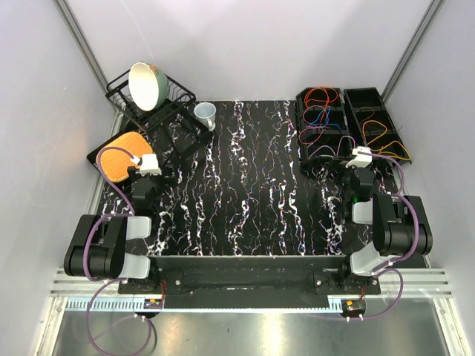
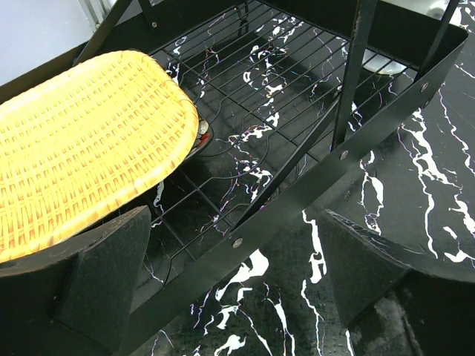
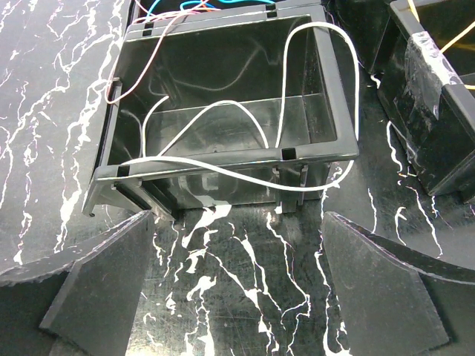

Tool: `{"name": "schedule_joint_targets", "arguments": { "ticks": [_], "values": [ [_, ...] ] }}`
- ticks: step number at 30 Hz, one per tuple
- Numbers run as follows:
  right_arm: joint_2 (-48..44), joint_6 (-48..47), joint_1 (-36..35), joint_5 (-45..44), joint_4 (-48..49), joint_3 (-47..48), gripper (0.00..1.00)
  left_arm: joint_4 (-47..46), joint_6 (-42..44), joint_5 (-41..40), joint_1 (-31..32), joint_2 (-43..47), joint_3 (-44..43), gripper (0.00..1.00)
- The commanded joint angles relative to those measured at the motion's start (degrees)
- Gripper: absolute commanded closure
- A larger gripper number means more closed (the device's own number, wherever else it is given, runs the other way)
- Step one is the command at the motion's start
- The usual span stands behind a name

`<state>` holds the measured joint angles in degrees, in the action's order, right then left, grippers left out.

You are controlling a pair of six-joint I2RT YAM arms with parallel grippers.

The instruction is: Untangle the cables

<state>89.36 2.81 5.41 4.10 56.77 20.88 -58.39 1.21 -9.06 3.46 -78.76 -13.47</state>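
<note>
Okay, right gripper (image 3: 237, 219) is spread wide and holds nothing, low over the worktop (image 1: 237, 193), just in front of the near bin (image 3: 338, 96). The white cable (image 3: 245, 176) is draped over that bin's front rim, one loop inside and one hanging down the right corner. The other cables sit further back, behind that bin: orange (image 1: 323, 93), blue (image 1: 319, 115) and red (image 1: 312, 133). The yellow cable (image 1: 378, 126) is in the second bin (image 3: 438, 111) to the right.

The step looks like reaching for the white cable. Best pinch is a single strand where it crosses the front rim, away from where the strands overlap. Close on cable only, not on the rim. Lift slowly and watch whether the pink strand at the left wall comes up with it. I cannot tell if they are actually knotted.

Edges to mind are the bin's front rim and corner tabs, and the narrow gap between the two bins. The enclosure wall is close on the right. The middle of the worktop is the open room, so pull the cable back and left.

The left gripper (image 2: 234, 215) is also open and empty, parked at the dish rack (image 2: 282, 96) beside the wicker tray (image 2: 82, 133), well apart from the cables.
</note>
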Motion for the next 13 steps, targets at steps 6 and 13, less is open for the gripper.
{"name": "schedule_joint_targets", "arguments": {
  "ticks": [6,13],
  "values": [
    [-0.3,-0.7,0.0,-0.3,1.8,1.3,0.00,-4.8,-0.2,1.0,-0.3,0.1,0.0,0.01],
    [-0.4,-0.4,0.0,-0.9,2.6,0.8,0.00,-4.8,-0.2,1.0,-0.2,0.1,0.1,0.01]
  ]
}}
